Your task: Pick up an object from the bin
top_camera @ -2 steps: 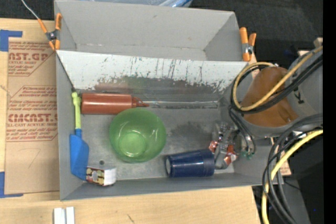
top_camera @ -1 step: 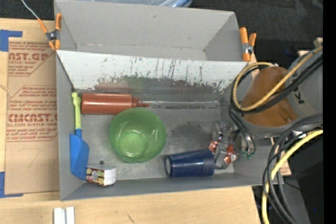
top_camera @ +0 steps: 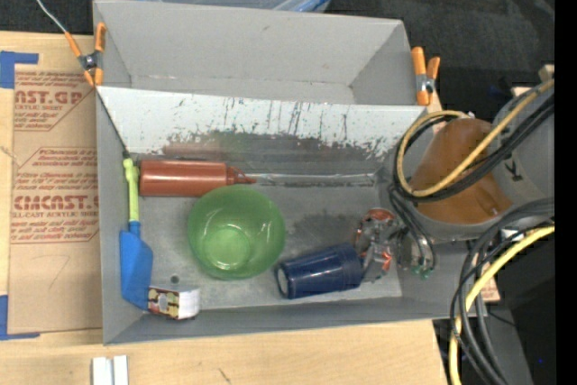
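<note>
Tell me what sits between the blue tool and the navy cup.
The green bowl sits between tool and cup, per the camera view.

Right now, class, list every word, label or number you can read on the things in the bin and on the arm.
Small packet, front left corner: printed label, too small to read.
Arm: one dark letter, perhaps "K"; rest cut off.
Green bowl, blue cup, red-handled tool: no writing visible.
</note>
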